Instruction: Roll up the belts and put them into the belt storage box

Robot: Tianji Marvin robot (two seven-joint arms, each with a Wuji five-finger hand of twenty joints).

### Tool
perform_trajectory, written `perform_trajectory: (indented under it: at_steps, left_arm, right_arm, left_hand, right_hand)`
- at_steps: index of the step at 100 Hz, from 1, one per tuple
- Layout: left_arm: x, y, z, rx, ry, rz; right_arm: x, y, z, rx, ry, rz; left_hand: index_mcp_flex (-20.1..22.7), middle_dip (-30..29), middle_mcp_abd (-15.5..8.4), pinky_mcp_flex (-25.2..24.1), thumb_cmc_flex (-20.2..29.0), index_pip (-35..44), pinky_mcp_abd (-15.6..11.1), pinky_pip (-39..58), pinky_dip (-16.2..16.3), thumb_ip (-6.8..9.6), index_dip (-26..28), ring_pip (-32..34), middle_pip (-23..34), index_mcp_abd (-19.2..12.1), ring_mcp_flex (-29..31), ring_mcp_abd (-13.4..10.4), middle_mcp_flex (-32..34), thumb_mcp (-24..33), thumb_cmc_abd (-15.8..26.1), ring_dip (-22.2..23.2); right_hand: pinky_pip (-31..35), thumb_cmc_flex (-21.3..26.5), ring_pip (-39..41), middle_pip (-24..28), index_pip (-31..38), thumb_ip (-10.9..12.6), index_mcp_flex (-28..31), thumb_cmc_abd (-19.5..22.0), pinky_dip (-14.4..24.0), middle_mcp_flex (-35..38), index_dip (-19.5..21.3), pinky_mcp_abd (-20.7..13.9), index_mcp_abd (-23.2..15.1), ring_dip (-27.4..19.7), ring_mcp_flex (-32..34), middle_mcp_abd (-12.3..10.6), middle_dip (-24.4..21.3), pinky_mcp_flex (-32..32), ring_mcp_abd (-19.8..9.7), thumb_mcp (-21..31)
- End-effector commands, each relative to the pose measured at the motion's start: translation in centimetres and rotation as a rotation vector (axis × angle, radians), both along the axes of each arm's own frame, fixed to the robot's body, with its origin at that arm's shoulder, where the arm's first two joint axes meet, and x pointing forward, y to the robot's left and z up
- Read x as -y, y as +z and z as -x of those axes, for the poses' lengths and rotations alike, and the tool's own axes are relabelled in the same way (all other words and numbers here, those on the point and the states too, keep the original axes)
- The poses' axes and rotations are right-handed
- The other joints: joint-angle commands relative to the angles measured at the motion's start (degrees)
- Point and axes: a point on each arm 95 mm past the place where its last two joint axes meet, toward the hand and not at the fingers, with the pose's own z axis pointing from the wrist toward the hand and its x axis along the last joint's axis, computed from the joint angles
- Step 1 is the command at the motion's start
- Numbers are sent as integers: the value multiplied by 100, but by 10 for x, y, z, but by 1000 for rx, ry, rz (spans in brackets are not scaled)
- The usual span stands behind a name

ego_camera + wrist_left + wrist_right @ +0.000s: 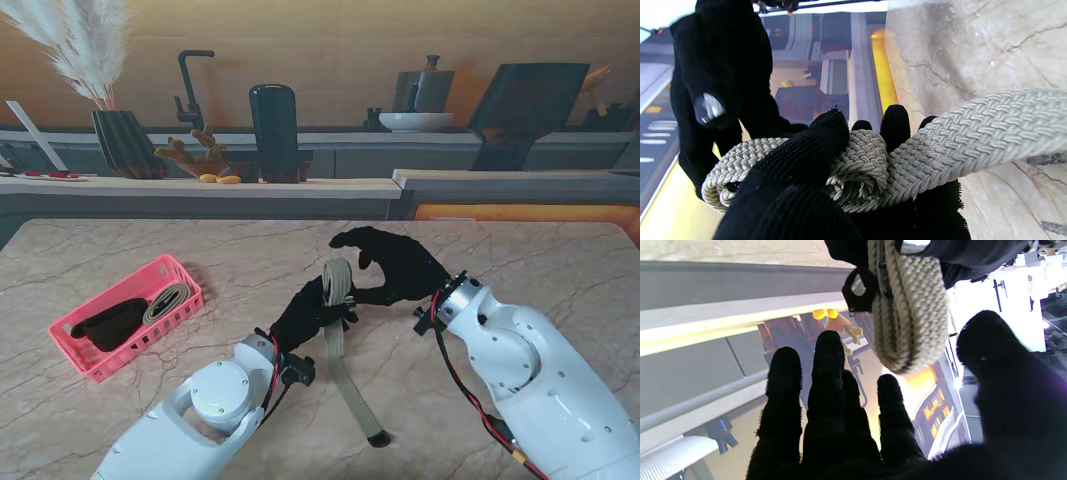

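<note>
A beige braided belt [337, 283] is partly wound into a coil held up over the middle of the table. My left hand [308, 312] is shut on that coil; its black fingers [813, 146] wrap the roll [853, 163]. The belt's loose tail [352, 385] runs down to the table and ends in a dark tip nearer to me. My right hand [395, 265] hovers just right of the coil with fingers [826, 380] spread, holding nothing; the coil [910, 320] hangs right by them. The pink storage box [128, 315] lies at the left with a rolled belt and a dark one inside.
The marble table [520, 250] carries the box at the left. Behind its far edge runs a counter with a dark vase of pampas grass [125, 140], a black bottle [273, 130] and a white bowl [415, 121].
</note>
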Motion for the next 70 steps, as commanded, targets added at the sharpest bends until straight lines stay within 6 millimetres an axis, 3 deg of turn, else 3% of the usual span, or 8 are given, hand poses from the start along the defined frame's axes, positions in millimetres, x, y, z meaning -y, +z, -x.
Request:
perform_trajectory:
  at_steps: [1, 17, 25, 28, 32, 43, 57, 70]
  left_arm:
    - [1, -1, 1, 10, -16, -11]
    - [2, -1, 3, 37, -39, -35]
    - [2, -1, 3, 39, -42, -36]
    - [2, -1, 3, 37, -43, -34]
    - [2, -1, 3, 34, -42, -30]
    - [2, -1, 4, 23, -36, -14]
    - [2, -1, 4, 4, -26, 8]
    - [1, -2, 1, -3, -2, -4]
  right_arm:
    - [-1, -3, -4, -38, 13, 13]
    - [-6, -11, -10, -144, 52, 1]
    - [-10, -15, -11, -183, 80, -14]
    - [-12, -17, -12, -197, 91, -20]
    - [-14, -18, -12, -216, 106, -22]
    - [-19, -22, -14, -240, 125, -30]
    - [-24, -19, -15, -231, 92, -121]
    - [-19, -4, -15, -136, 13, -206]
  left_hand:
    - [215, 119, -212, -11, 828, 809, -2, 37, 117, 81, 482, 262, 158, -334, 131, -259, 152, 455, 969, 31]
    - [201, 113, -206, -22, 827, 831, -12, 32, 114, 72, 567, 256, 145, -349, 118, -266, 145, 436, 987, 0]
    - [208, 111, -198, -20, 828, 812, -15, 24, 107, 72, 583, 254, 142, -345, 123, -263, 153, 434, 981, -16]
    - [206, 109, -186, -18, 827, 762, -21, 18, 102, 70, 566, 251, 135, -352, 121, -259, 155, 429, 980, -26]
    - [214, 106, -170, -10, 828, 644, -17, 16, 95, 69, 506, 249, 121, -359, 128, -261, 170, 423, 969, -44]
    - [281, 203, -94, 49, 775, -39, -32, 19, 29, 109, -222, 175, -87, -356, 216, -237, 324, 178, 705, -12]
    - [228, 183, -37, -119, -640, -498, 16, -121, -143, 136, -994, 91, -166, -252, 46, -193, 224, 604, -195, -372]
    - [228, -534, -59, -262, -1343, -1021, 37, -189, -255, 284, -1413, 124, 150, -109, -98, -144, -4, 608, -346, -585]
  right_hand:
    - [-132, 97, -22, 68, -128, 122, 47, 108, 102, -188, -67, -233, 137, -2, 110, 83, -30, 100, -132, 111]
    - [-99, 233, 124, 361, 22, 99, 798, 102, 149, 434, 64, -196, -124, 72, 275, 28, 87, 213, -123, 463]
    - [-10, 691, 222, 422, 565, -42, 1637, 275, 191, 1366, 281, -141, -751, 166, 581, -330, 151, 353, -40, 499]
    - [37, 1055, 241, 390, 1287, -353, 1786, 283, 195, 1734, -279, -120, -1029, 264, 695, -459, 218, 402, 5, 240]
    - [109, 1500, 329, 384, 2192, -474, 1906, 317, 203, 2209, -818, -113, -1409, 373, 888, -618, 238, 484, 21, -27]
    - [348, 1837, 753, 322, 2930, -499, 2767, 305, 211, 3395, -990, -105, -1964, 702, 1454, -823, 621, 777, 2, 310]
    - [518, 1746, 1043, 426, 3074, -562, 2995, 194, 273, 3740, -1074, 38, -1902, 913, 1589, -757, 650, 826, 101, 572]
    - [575, 1738, 1117, 479, 3089, -582, 3039, 165, 295, 3788, -1095, 83, -1835, 948, 1630, -731, 642, 854, 139, 658]
